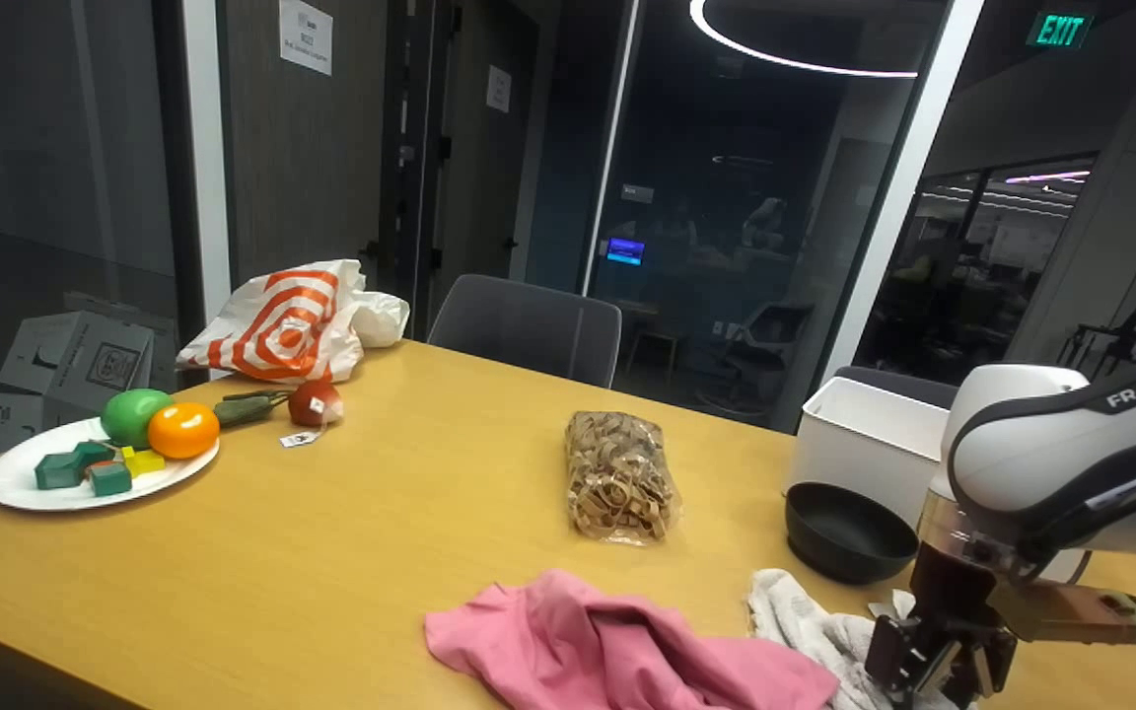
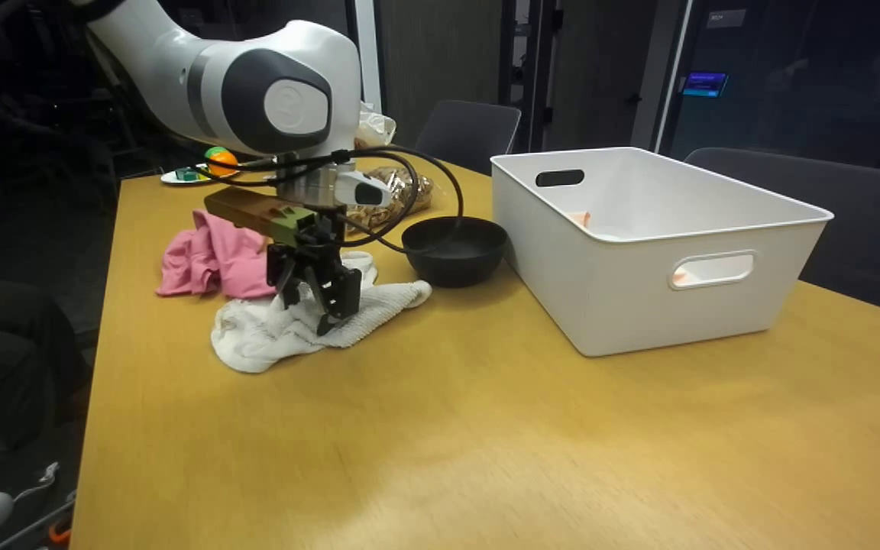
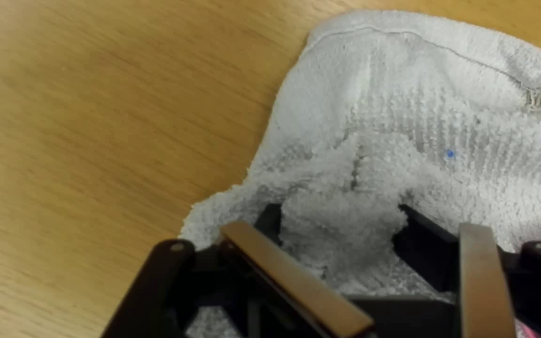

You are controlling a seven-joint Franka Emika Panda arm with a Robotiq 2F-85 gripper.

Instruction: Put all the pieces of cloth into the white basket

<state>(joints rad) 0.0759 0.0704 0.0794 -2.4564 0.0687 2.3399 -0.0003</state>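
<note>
A white terry cloth (image 3: pixel 392 108) lies crumpled on the table; it shows in both exterior views (image 1: pixel 800 611) (image 2: pixel 264 332). My gripper (image 3: pixel 338 225) points down into it, its fingers apart on either side of a raised bunch of cloth, touching it. The gripper also shows in both exterior views (image 1: pixel 941 680) (image 2: pixel 310 309). A pink cloth (image 1: pixel 598 641) lies crumpled beside the white one, also in an exterior view (image 2: pixel 218 256). The white basket (image 2: pixel 600 298) stands apart from the cloths, partly behind the arm in an exterior view (image 1: pixel 864 434). Something peach-coloured shows inside it.
A black bowl (image 2: pixel 455 256) stands between the white cloth and the basket. A clear bag of brown pieces (image 1: pixel 622 478) lies behind the pink cloth. A white plate (image 1: pixel 11 478) with toy fruit and blocks and a plastic bag (image 1: pixel 282 325) are at the far end.
</note>
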